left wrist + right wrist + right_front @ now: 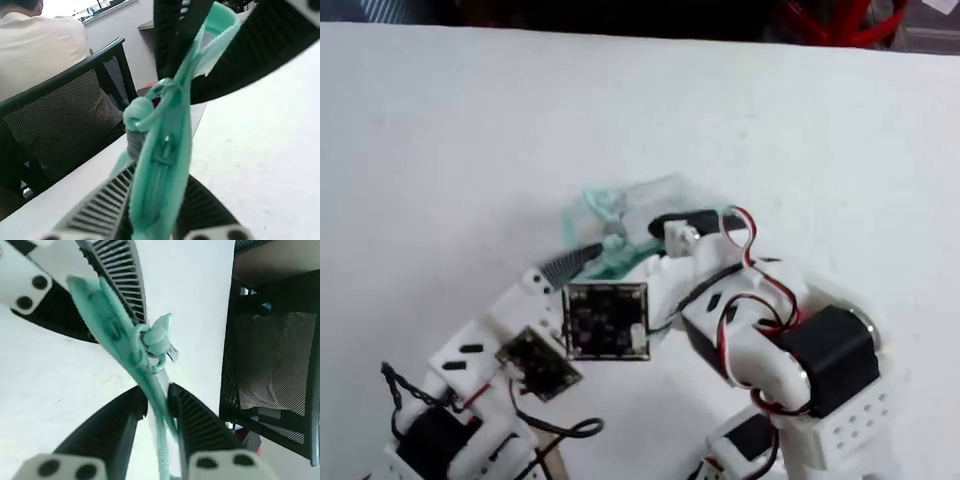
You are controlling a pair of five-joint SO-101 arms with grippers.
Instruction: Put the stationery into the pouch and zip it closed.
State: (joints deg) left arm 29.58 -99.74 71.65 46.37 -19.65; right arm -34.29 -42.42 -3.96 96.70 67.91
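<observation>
The clear pouch [632, 203] with mint-green trim lies at the middle of the white table [470, 150]. Its green zipper band [160, 165] is stretched between both grippers. My left gripper [160, 176] is shut on one end of the band, its ribbed fingers [575, 264] at the pouch's near left side. My right gripper [157, 392] is shut on the band [150, 390] a little further along, reaching the pouch from the right [670, 228]. The zipper slider with its green pull [156, 337] sits on the band between the two grippers, also seen as the pull [138, 113]. No stationery can be made out.
A black mesh chair [65, 115] stands beyond the table's edge, also seen as the chair [272, 365]. Both arm bodies [800, 360] crowd the near side of the table. Open white table lies to the left, right and far side of the pouch.
</observation>
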